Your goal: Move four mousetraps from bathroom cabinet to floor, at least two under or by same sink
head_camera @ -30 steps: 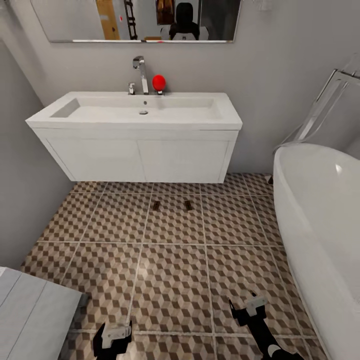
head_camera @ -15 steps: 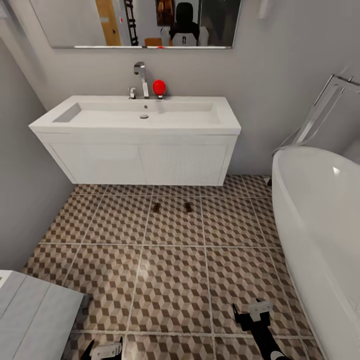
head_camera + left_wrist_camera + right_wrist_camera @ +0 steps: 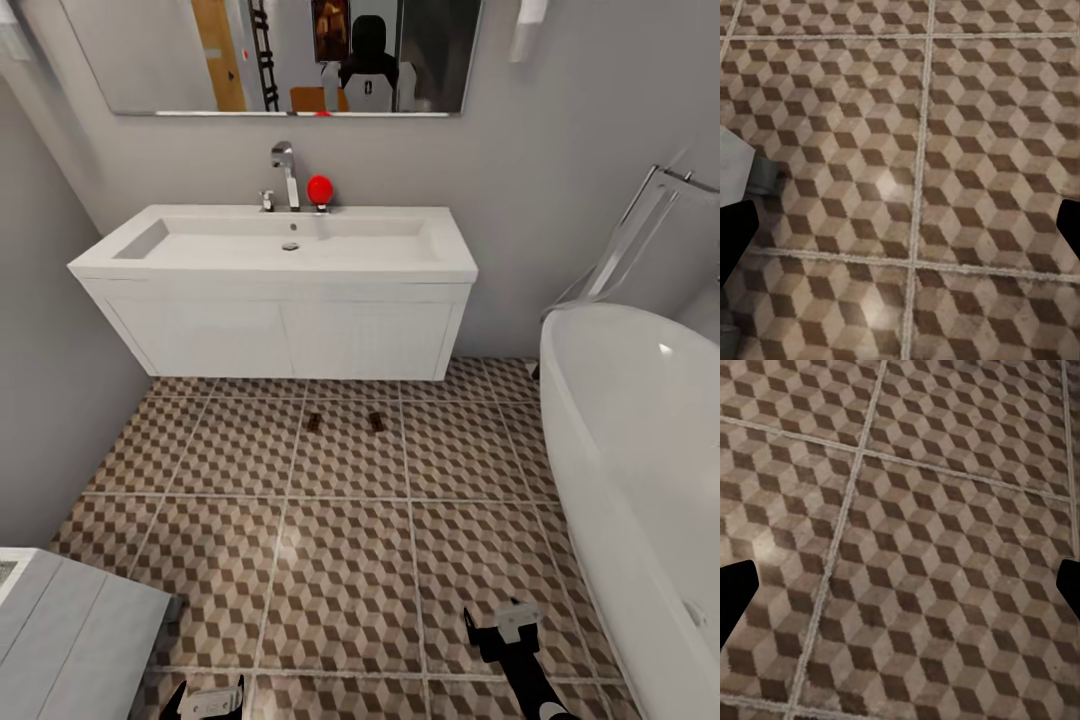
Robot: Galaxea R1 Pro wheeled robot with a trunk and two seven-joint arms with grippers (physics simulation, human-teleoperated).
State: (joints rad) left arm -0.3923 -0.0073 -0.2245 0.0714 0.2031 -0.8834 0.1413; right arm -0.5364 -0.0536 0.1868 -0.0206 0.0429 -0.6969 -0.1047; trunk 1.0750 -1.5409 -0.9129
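Note:
Two mousetraps, one [image 3: 314,421] and the other [image 3: 376,421], lie flat on the bathroom floor [image 3: 340,560], side by side just in front of the bathroom sink [image 3: 290,245] and its white vanity. My left gripper [image 3: 212,697] hangs low over the tiles at the head view's near edge. My right gripper [image 3: 500,620] hovers over the floor near the bathtub. Both stand open with nothing between them; their dark fingertips [image 3: 735,236] [image 3: 735,592] show wide apart over bare tiles. The cabinet is in view.
A white oval bathtub [image 3: 640,450] fills the right side. A grey slatted surface [image 3: 70,630] juts in at the near left. A grey wall [image 3: 50,380] closes the left. A red ball [image 3: 319,189] sits by the chrome faucet [image 3: 287,170], under a mirror [image 3: 290,50].
The whole picture has shifted: the camera has drawn back, so the sink sits lower and smaller. My left gripper has sunk toward the view's near edge. The mousetraps lie as before.

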